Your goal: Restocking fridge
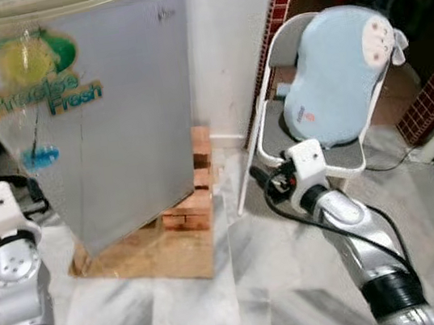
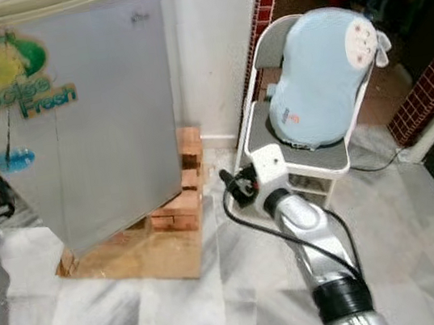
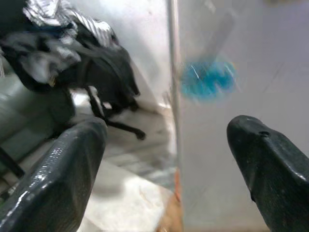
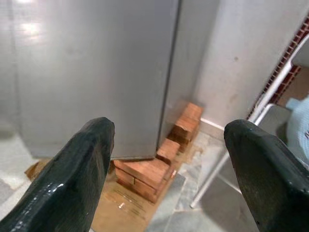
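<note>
The silver fridge (image 1: 113, 121) with a green "Precise Fresh" sticker stands before me, door shut, raised on bricks. My left gripper (image 3: 166, 128) is open and holds nothing; it points at the fridge's (image 3: 251, 43) lower left corner, by a blue sticker. My left arm (image 1: 8, 267) is low on the left. My right gripper (image 4: 171, 125) is also open with nothing between its fingers, aimed at the fridge's (image 4: 91, 58) lower right side. Its arm (image 1: 340, 218) reaches forward in front of the gap between fridge and chair.
Stacked bricks (image 1: 194, 203) and a cardboard sheet (image 1: 150, 258) lie under the fridge. A white chair with a pale blue cushion (image 1: 334, 71) stands to the right against a brick-tiled pillar. A black chair with dark clothes (image 3: 82, 63) sits left of the fridge. The floor is marble.
</note>
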### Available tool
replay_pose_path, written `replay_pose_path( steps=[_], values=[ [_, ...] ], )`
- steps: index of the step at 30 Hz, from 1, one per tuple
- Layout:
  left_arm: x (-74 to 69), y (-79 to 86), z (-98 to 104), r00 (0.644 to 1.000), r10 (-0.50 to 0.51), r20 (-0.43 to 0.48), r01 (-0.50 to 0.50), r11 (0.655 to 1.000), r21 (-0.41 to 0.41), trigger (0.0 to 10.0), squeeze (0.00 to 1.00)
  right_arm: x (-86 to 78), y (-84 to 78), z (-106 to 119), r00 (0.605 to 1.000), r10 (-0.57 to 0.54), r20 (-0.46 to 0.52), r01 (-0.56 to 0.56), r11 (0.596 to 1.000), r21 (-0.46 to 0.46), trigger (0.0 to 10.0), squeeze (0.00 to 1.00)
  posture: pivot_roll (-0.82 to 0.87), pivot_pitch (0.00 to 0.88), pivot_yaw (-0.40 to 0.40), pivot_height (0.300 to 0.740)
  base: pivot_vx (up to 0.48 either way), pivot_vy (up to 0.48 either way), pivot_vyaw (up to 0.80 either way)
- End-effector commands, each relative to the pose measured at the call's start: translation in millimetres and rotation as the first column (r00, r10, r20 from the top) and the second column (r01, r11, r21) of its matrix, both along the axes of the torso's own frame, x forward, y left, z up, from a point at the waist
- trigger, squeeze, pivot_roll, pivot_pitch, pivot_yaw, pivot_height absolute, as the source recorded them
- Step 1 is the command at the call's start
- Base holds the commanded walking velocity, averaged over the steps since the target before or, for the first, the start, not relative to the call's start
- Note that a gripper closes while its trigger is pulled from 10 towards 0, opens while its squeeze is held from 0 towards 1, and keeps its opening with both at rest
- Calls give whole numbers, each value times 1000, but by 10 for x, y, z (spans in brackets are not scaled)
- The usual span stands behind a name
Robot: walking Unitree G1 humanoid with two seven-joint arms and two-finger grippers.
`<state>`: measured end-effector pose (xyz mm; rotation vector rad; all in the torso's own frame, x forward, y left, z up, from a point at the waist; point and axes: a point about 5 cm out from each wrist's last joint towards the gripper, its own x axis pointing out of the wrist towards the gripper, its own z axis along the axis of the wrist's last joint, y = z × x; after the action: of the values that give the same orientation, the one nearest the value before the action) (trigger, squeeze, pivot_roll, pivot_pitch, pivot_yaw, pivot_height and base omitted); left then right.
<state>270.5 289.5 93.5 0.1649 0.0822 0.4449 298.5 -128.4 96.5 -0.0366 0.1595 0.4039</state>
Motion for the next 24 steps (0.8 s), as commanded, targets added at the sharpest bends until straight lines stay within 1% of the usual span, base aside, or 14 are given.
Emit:
replay_pose_path(
  steps=[1, 2, 3, 4, 5, 6, 9, 11, 14, 19, 24],
  values=[
    [-9, -244, -30, 996, -93, -5, 93, 996, 13, 10000, 0, 1, -77, 27, 1000, -20, 11, 20, 1000, -12, 10000, 0, 52, 48, -67, 740, 0, 0, 0],
    [-57, -369, -69, 989, -146, -10, 147, 989, 16, 10000, 0, -1, -71, 33, 1000, -19, 14, 19, 1000, -8, 10000, 0, 54, 50, -69, 740, 0, 0, 0],
    [-138, -552, -122, 974, -225, -18, 225, 974, 17, 10000, 0, 1, -61, 47, 1000, -18, 21, 18, 1000, 2, 10000, 0, 54, 50, -69, 740, 0, 0, 0],
    [-175, -620, -144, 966, -259, -20, 259, 966, 4, 10000, 0, 1, -60, 58, 1000, -19, 25, 19, 1000, 9, 10000, 0, 56, 52, -70, 740, 0, 0, 0],
    [-175, -620, -144, 966, -259, -20, 259, 966, 4, 10000, 0, 1, -60, 58, 1000, -19, 25, 19, 1000, 9, 10000, 0, 56, 52, -70, 740, 0, 0, 0],
    [-205, -669, -160, 959, -284, -21, 283, 959, -9, 10000, 0, 3, -60, 66, 999, -20, 30, 20, 1000, 14, 10000, 0, 56, 52, -70, 740, 0, 0, 0],
    [-360, -858, -202, 933, -359, -9, 357, 930, -93, 10000, 0, 19, -95, 83, 998, -62, 33, 61, 998, 29, 10000, 0, 58, 55, -71, 740, 0, 0, 0],
    [-371, -864, -210, 932, -362, -12, 359, 928, -105, 10000, 0, 22, -102, 80, 997, -69, 32, 68, 997, 27, 10000, 0, 59, 56, -69, 740, 0, 0, -238],
    [-370, -861, -191, 933, -360, -17, 356, 928, -111, 10000, 0, 30, -108, 68, 996, -90, 20, 89, 995, 36, 10000, 0, 55, 56, -68, 740, 0, 477, -800],
    [-295, -849, -124, 929, -370, -10, 367, 924, -112, 10000, 0, 13, -89, 74, 995, -95, 23, 94, 995, 42, 10000, 0, 47, 59, -65, 740, 0, 480, -800],
    [-295, -839, -107, 923, -385, -18, 382, 919, -102, 10000, 0, 8, -110, 61, 994, -110, 11, 109, 993, 49, 10000, 0, 47, 72, -64, 740, 0, 480, -800]
  ],
)
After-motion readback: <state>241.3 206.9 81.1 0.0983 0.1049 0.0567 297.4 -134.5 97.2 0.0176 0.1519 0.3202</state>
